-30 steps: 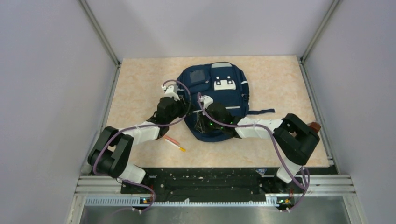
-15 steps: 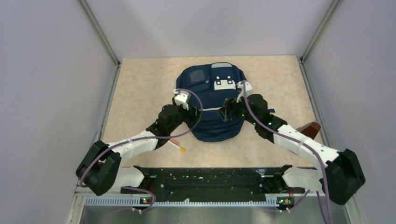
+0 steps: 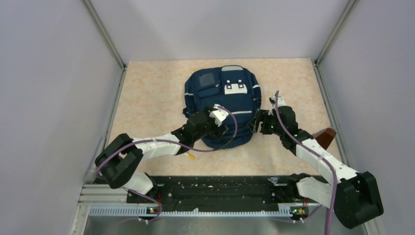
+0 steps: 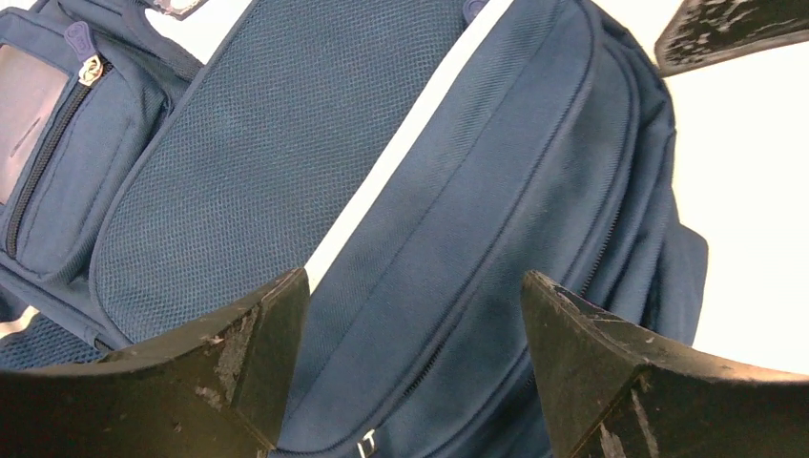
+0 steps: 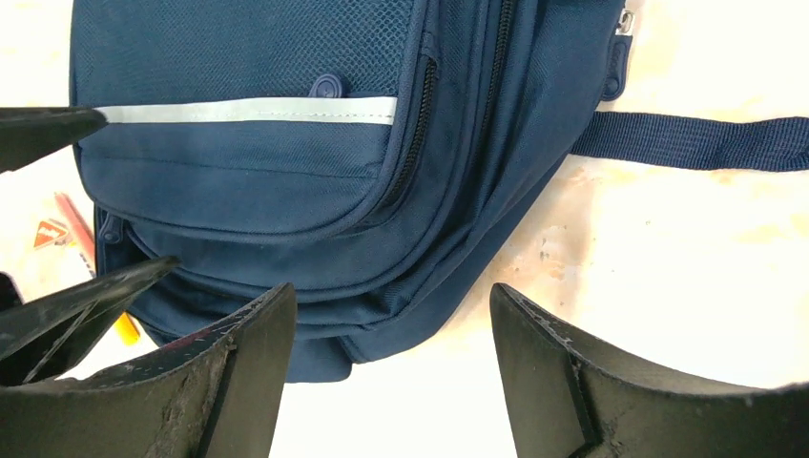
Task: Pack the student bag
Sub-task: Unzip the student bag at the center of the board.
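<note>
Navy bag [image 3: 220,98] is judged shut, mid-frame; a pen [image 3: 185,152] is left outside; left gripper [image 4: 410,286] and right gripper [image 5: 391,296] are held wide, empty.

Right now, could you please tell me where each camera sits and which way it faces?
Top external: above and behind the bases, looking down at the table, student bag, left arm and right arm.
Left wrist: on the left gripper, facing the bag; its open fingers frame the bottom.
Right wrist: on the right gripper, facing the bag and table; its open fingers show.
Shared: all three show the bag.
</note>
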`<state>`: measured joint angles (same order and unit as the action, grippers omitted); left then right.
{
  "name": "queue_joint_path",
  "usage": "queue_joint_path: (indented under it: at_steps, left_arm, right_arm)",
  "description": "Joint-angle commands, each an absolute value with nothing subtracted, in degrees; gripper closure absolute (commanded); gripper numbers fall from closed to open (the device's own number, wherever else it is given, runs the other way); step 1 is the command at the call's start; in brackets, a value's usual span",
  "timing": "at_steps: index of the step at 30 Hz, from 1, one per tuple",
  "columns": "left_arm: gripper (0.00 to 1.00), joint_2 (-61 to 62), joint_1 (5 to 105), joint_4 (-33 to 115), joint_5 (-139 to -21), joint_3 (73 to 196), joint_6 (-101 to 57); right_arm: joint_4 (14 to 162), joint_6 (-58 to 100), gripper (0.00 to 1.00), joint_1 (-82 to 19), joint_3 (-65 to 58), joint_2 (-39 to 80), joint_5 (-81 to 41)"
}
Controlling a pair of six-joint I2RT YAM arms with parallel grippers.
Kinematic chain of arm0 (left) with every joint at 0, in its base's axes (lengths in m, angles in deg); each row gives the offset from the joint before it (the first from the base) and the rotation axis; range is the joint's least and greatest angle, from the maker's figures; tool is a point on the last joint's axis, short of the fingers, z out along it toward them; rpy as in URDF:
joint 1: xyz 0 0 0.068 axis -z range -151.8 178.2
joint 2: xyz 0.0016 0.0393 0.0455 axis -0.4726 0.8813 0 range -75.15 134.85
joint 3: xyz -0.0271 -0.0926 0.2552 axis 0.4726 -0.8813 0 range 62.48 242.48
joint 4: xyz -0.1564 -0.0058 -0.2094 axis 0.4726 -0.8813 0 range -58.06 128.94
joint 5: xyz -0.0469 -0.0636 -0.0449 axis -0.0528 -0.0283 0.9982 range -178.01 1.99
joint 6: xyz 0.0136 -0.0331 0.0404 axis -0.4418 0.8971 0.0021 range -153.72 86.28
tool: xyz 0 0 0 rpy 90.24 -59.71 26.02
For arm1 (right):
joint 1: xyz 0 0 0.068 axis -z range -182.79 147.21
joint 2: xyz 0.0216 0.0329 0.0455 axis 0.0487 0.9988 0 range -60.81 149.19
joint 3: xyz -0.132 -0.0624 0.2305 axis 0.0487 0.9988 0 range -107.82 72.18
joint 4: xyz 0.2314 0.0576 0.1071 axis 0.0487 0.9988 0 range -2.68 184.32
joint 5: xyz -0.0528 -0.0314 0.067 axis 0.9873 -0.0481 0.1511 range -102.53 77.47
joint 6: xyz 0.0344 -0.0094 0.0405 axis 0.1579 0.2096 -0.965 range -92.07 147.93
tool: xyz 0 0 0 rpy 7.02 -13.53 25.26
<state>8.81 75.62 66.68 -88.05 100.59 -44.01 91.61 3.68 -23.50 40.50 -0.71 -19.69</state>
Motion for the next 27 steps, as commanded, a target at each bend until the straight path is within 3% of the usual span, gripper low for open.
queue_joint_path:
  at_steps: [1,5,13,21,25,27]
  left_arm:
    - [0.14,11.2,75.7,66.8,-89.1,104.4,-47.8]
    - [0.14,12.9,75.7,66.1,-91.1,105.9,-48.8]
    - [0.32,11.3,75.8,69.0,-97.1,106.5,-47.4]
    - [0.34,11.0,75.8,72.1,-98.3,106.4,-46.2]
    - [0.44,11.5,75.8,71.8,-97.5,107.1,-46.2]
    - [0.57,11.4,75.8,71.8,-97.5,107.2,-46.4]
  right_arm:
    - [90.3,2.4,0.27,-23.3,41.0,-3.5,-21.4]
    - [90.8,2.3,0.27,-23.3,41.3,-4.1,-20.6]
    - [91.2,3.1,0.27,-23.3,42.3,-5.8,-18.2]
    - [81.3,-3.4,0.26,-23.3,48.2,-3.6,-23.4]
    - [73.6,-7.9,0.23,-23.3,50.1,0.1,-25.1]
    - [68.2,-9.8,0.22,-23.3,50.5,2.1,-26.1]
